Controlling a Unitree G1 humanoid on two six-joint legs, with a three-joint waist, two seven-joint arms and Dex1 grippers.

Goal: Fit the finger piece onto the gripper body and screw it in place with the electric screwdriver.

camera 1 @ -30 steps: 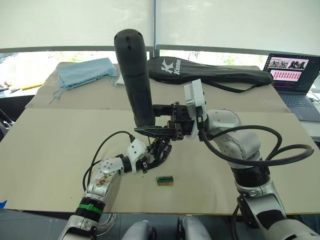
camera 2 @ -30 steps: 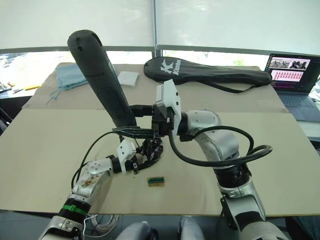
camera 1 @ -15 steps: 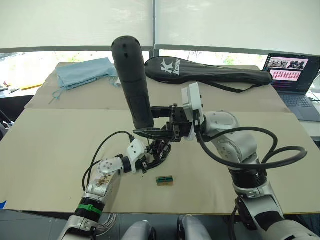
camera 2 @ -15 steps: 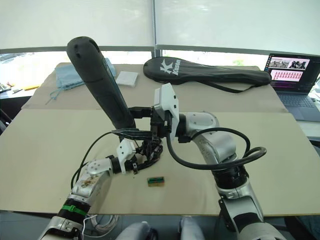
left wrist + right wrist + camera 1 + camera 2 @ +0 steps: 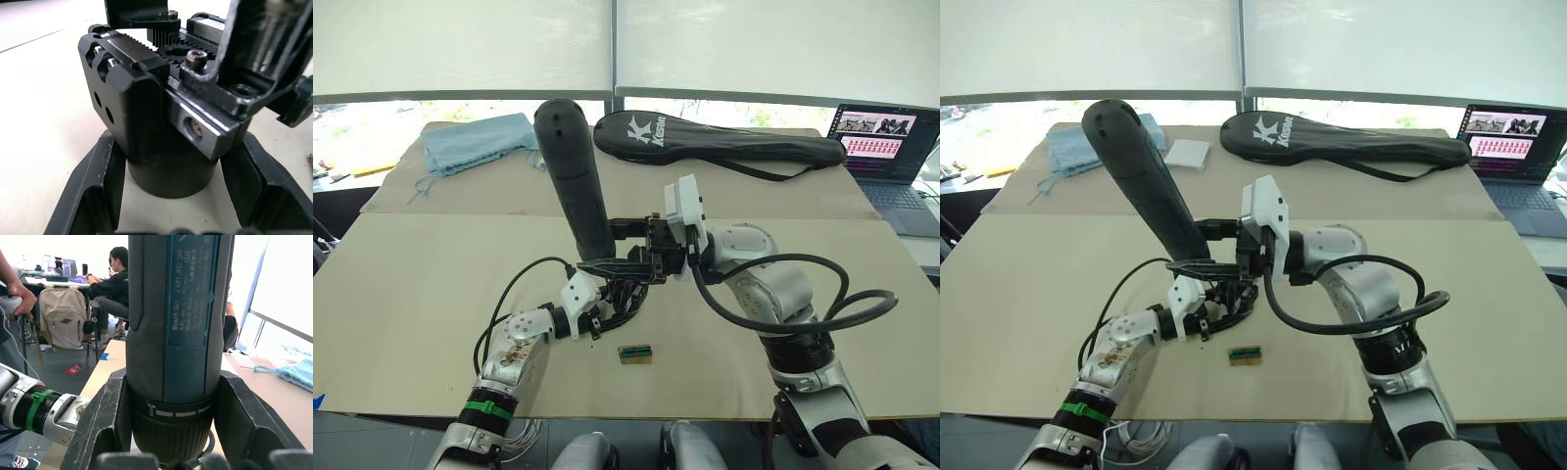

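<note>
While the left gripper [image 5: 166, 205] clamps the gripper body [image 5: 146, 122] between its two fingers on the table [image 5: 431, 294], the right gripper [image 5: 171, 440] just above grips the electric screwdriver [image 5: 574, 176], tip down over that body. Farther beyond the grippers lies a racket bag [image 5: 724, 142].

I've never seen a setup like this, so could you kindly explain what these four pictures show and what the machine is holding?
It is a two-armed humanoid robot working at a table. Two pictures look down from cameras in its head; the other two come from a camera on each wrist. The right gripper is shut on the electric screwdriver, a thick black tool pointing downward. The left gripper clasps the gripper body, a small black motor block standing on the table. Also lying there: a tiny green-and-tan block, a black racket bag, a blue cloth and a laptop.
</note>
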